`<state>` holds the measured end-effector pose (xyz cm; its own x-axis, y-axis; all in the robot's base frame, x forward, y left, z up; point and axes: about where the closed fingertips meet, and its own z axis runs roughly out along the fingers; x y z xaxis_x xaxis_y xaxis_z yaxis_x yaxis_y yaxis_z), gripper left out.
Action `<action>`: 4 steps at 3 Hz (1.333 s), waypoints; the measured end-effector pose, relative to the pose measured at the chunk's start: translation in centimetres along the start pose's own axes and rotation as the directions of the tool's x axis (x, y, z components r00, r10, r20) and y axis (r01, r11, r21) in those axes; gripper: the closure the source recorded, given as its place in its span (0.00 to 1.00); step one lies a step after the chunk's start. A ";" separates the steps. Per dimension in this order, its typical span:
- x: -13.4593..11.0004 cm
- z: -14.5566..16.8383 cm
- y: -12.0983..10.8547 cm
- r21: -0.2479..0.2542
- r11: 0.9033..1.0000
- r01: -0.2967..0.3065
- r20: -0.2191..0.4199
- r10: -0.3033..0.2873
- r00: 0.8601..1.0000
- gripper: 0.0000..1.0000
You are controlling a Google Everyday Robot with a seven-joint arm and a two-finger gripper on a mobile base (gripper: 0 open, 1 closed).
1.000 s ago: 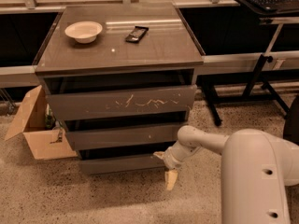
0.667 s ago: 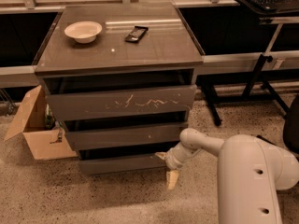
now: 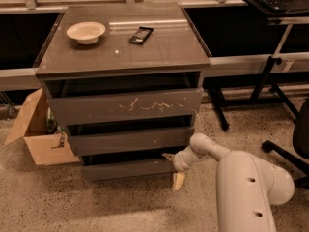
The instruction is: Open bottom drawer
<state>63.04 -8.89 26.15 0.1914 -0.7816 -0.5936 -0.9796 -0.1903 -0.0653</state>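
The cabinet has three dark grey-brown drawers. The bottom drawer (image 3: 126, 169) is the lowest and smallest, with a plain front, and sits just above the floor. My gripper (image 3: 174, 169) is at the right end of that front. One fingertip (image 3: 167, 156) is at the drawer's top edge, by the dark gap under the middle drawer. The other fingertip (image 3: 178, 181) hangs below, near the floor. The fingers are spread apart. The white arm (image 3: 251, 187) reaches in from the lower right.
The middle drawer (image 3: 130, 140) and the scratched top drawer (image 3: 125, 105) are above. A bowl (image 3: 86, 32) and a dark remote-like object (image 3: 141, 35) lie on the cabinet top. An open cardboard box (image 3: 36, 134) stands to the left. A desk stand (image 3: 263, 81) and a chair base (image 3: 289, 153) are to the right.
The big white arm body has shifted a little to the left. The gripper stays at the right end of the bottom drawer, and the drawer front has not visibly moved.
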 end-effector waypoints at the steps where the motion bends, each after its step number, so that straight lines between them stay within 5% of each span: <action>1: 2.3 1.5 -1.9 0.024 1.000 -0.016 0.013 0.016 1.000 0.00; 3: 5.2 3.5 -3.4 0.042 0.997 -0.064 0.001 0.064 0.998 0.00; 4: 6.6 5.0 -3.4 0.028 0.995 -0.095 0.014 0.094 0.995 0.18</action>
<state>67.34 -10.41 18.45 0.0974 -0.7879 -0.6080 -0.9946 -0.0988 -0.0313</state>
